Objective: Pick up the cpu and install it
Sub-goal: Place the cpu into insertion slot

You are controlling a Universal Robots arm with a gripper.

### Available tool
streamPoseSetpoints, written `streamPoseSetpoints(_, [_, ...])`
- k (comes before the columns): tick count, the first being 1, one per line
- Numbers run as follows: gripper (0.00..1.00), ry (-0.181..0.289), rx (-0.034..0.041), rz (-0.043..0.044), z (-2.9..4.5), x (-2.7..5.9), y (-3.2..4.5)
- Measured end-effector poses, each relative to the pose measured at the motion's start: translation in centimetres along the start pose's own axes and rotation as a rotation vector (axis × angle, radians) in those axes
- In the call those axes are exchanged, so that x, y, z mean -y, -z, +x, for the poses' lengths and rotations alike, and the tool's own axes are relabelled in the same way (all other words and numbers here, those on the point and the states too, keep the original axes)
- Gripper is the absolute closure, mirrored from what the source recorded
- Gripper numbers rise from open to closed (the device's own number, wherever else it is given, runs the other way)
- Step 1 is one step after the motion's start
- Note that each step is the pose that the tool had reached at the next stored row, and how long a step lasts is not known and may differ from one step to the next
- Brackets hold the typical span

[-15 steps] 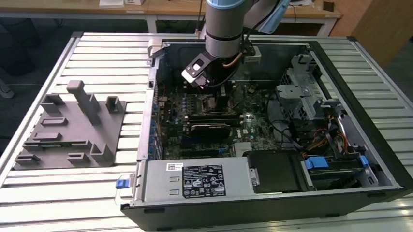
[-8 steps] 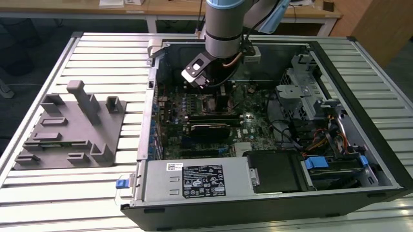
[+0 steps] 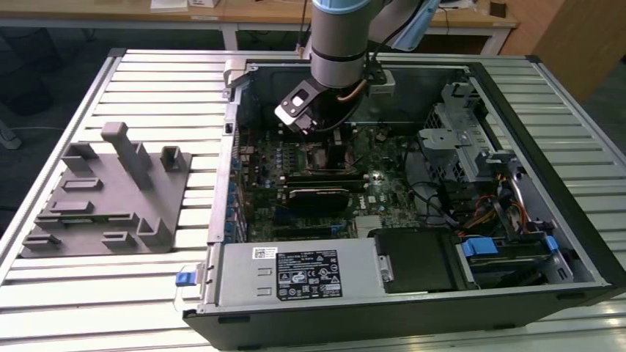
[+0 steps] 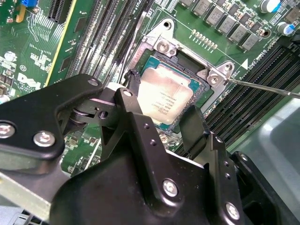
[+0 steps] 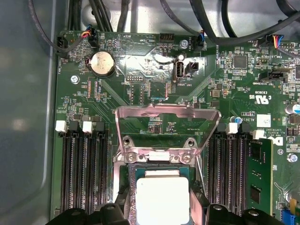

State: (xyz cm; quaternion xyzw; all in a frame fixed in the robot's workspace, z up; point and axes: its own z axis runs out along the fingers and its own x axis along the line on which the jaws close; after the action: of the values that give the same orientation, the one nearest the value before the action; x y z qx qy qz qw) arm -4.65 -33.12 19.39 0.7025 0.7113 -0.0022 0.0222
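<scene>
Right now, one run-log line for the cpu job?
cpu: lying in socket | pincer: at cpu | load plate: flipped open

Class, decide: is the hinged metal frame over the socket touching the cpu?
Apart. In the first wrist view the metal frame stands swung open, clear of the cpu, with a plain gap between them.

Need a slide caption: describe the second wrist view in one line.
Gripper at the cpu, which sits in the open motherboard socket.
</scene>
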Motion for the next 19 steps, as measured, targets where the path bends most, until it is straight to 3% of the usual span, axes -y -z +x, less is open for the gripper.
streamPoseSetpoints(9, [0.4,0.0,0.0003,0.0003,-0.01,0.01,0.01])
streamPoseSetpoints(10, [0.47,0.0,0.0002,0.0002,-0.01,0.01,0.01])
streamPoseSetpoints(19, [0.47,-0.002,0.0,0.0001,-0.01,0.01,-0.01])
